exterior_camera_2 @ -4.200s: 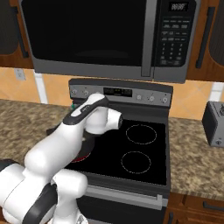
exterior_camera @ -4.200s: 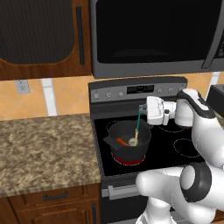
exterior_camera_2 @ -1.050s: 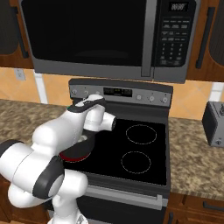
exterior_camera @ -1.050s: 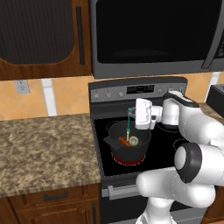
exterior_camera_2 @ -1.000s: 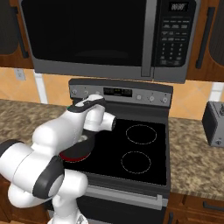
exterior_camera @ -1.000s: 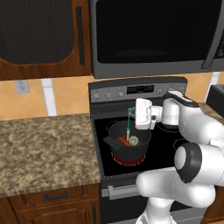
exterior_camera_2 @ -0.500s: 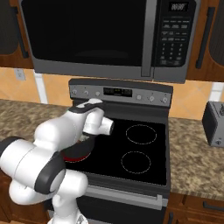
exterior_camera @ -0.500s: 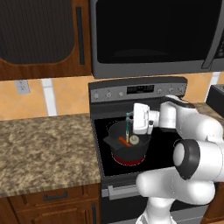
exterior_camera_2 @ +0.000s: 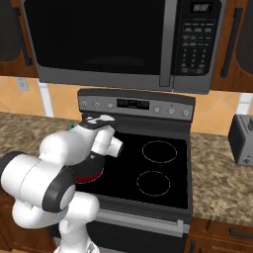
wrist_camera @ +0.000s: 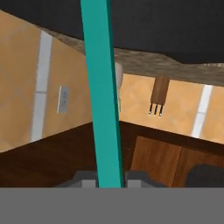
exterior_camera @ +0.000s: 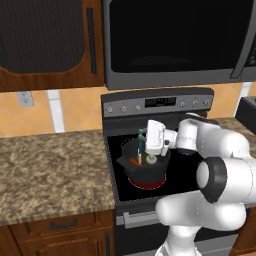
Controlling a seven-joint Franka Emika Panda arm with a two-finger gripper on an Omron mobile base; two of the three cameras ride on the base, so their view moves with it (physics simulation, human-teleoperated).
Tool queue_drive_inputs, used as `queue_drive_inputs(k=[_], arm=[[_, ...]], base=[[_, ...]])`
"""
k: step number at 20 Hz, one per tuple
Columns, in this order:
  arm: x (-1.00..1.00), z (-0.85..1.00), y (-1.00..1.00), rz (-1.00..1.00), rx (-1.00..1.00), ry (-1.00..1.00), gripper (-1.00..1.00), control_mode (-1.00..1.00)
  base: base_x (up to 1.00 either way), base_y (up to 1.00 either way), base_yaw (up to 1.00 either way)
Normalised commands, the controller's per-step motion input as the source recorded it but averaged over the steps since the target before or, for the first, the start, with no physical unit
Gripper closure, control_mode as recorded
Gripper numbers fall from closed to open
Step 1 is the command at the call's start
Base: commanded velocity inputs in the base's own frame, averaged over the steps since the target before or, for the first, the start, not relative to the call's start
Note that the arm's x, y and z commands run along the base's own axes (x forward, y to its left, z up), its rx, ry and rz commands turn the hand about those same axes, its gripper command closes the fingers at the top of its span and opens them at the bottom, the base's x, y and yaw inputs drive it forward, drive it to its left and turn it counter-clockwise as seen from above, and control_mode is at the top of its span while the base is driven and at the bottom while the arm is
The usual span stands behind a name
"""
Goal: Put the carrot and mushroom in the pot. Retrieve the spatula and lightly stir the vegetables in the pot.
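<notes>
In the left base view I see my gripper (exterior_camera: 145,146) just above the pot (exterior_camera: 144,167), which stands on the near left burner of the stove (exterior_camera: 165,150). The jaws are closed on the teal handle of the spatula (exterior_camera: 140,145), near its upper end, and the tool hangs almost upright with its lower part inside the pot. In the pot I can see the orange carrot (exterior_camera: 134,161) at the left and a pale round spot that I take for the mushroom (exterior_camera: 150,160), or maybe the tan end of the spatula; I cannot tell which. I judge the spatula light and stiff, but thin and smooth, so it may turn in my grip if the flat end pushes hard on the pot wall. The vegetables are small and light, so gentle strokes should be enough.

In the right base view my own arm covers the pot; a red glow of the burner (exterior_camera_2: 91,173) shows under it. The microwave (exterior_camera_2: 123,44) hangs low above the stove, so I have little room to lift. A toaster (exterior_camera_2: 242,140) stands far right on the counter (exterior_camera_2: 222,178), well apart.

In the hand view the teal handle (wrist_camera: 103,92) rises between my fingertips (wrist_camera: 85,179), pinched at its base. Behind it is the tiled wall (wrist_camera: 26,87) with an outlet (wrist_camera: 64,99).
</notes>
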Motion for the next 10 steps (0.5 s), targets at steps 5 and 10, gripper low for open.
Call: queue_drive_inputs(k=[5, 10], arm=[[-0.25, 0.04, -0.02, -0.01, 0.06, 0.00, 1.00, -1.00], [-0.24, 0.06, -0.15, -0.03, 0.00, 0.01, 1.00, -1.00]], base=[[0.00, 0.00, 0.00], [0.00, 0.00, 0.00]])
